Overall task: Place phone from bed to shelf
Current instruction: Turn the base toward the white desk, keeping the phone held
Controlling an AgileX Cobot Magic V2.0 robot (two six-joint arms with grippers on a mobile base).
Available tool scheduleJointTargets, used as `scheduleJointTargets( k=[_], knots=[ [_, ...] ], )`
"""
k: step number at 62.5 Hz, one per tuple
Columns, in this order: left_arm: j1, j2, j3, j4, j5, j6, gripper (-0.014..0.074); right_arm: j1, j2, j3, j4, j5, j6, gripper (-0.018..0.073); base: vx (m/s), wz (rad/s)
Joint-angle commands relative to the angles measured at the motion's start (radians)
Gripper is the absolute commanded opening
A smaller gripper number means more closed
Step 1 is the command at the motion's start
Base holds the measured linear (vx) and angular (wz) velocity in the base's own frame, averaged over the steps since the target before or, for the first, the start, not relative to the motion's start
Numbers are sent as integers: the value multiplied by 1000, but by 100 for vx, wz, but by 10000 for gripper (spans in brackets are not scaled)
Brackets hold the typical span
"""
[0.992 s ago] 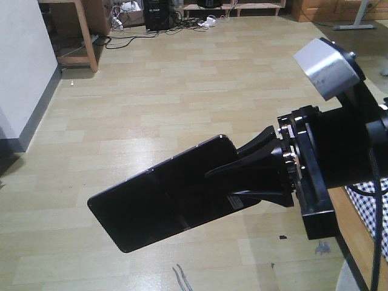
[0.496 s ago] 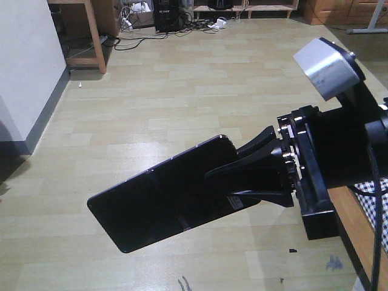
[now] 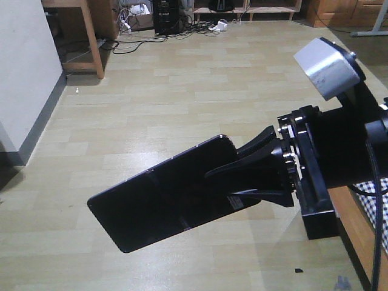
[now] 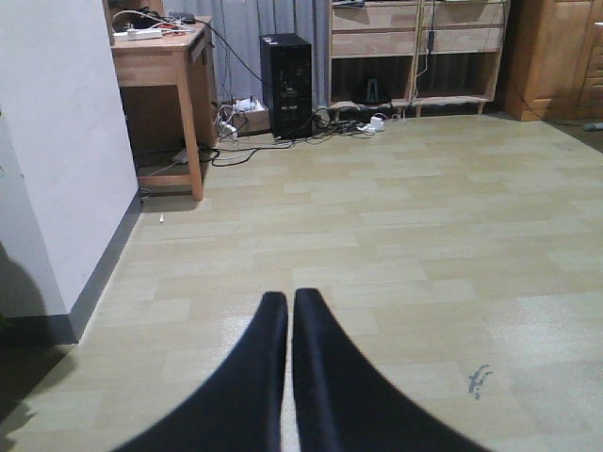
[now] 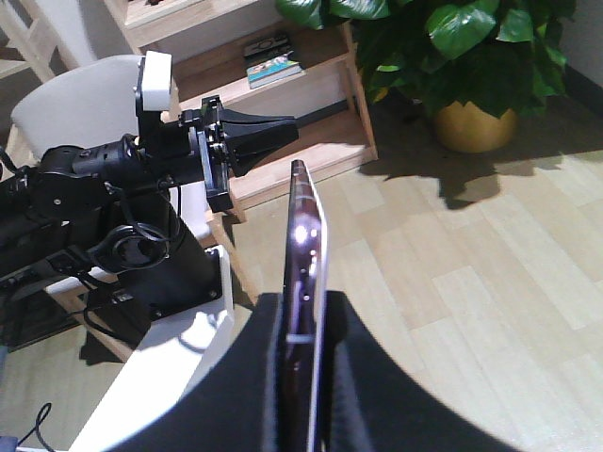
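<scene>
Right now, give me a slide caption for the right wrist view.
Right hand grips the phone edge-on, wooden shelf and potted plant behind.

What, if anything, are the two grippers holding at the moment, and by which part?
The right gripper clamps the phone by one short end, with the rest jutting out unsupported. The left gripper is shut with nothing between its fingers.
</scene>
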Motion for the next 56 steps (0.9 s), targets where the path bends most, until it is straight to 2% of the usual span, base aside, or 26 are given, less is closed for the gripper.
scheduleJointTargets(
  k=[1,56],
  knots=[
    [-3,-5,1,-6,-68,-4,1,-1,-23,-23,94,69,0,-4,21,1],
    [-3,-5,1,-6,-68,-4,1,-1,-23,-23,94,68,0,-4,27,2]
  ],
)
